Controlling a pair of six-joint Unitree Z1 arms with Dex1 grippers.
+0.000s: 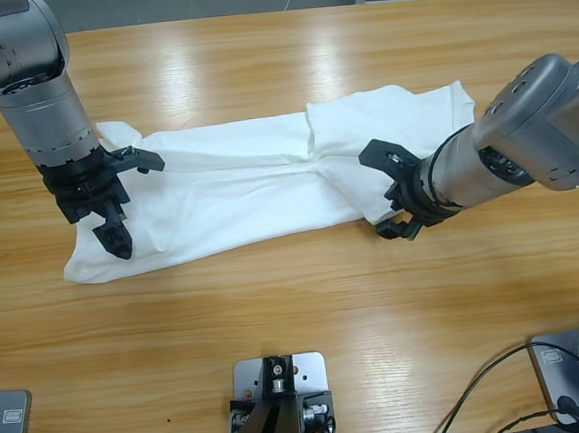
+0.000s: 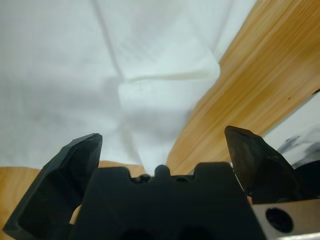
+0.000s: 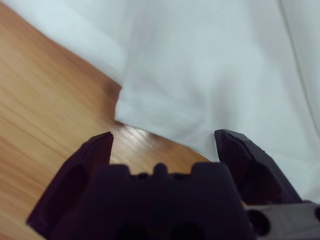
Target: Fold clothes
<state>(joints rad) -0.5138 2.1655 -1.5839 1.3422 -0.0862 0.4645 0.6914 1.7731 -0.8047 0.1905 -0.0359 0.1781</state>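
left gripper (image 1: 136, 203) (image 2: 162, 137): black jaws spread wide, nothing held. between them lies a folded, rounded edge of the plain white short-sleeved cotton t-shirt (image 1: 257, 189) (image 2: 75, 75), with bare wood showing just past it on one side. in the high view this gripper hangs over the garment's end at the picture's left, one jaw above the cloth's upper edge and the other above its lower part. contact with the cloth cannot be told.

right gripper (image 1: 376, 192) (image 3: 165, 136): black jaws also wide apart, nothing gripped. a lower corner of the t-shirt (image 3: 210, 70) sits between them, cloth on one side and wood on the other. in the high view it stands at the garment's lower edge near the picture's right end.

the t-shirt lies stretched lengthwise across the long varnished wooden table (image 1: 307, 305) (image 2: 260, 75) (image 3: 45, 100), creased near the middle, the right portion folded over. both silver-grey arms come in from opposite side edges.
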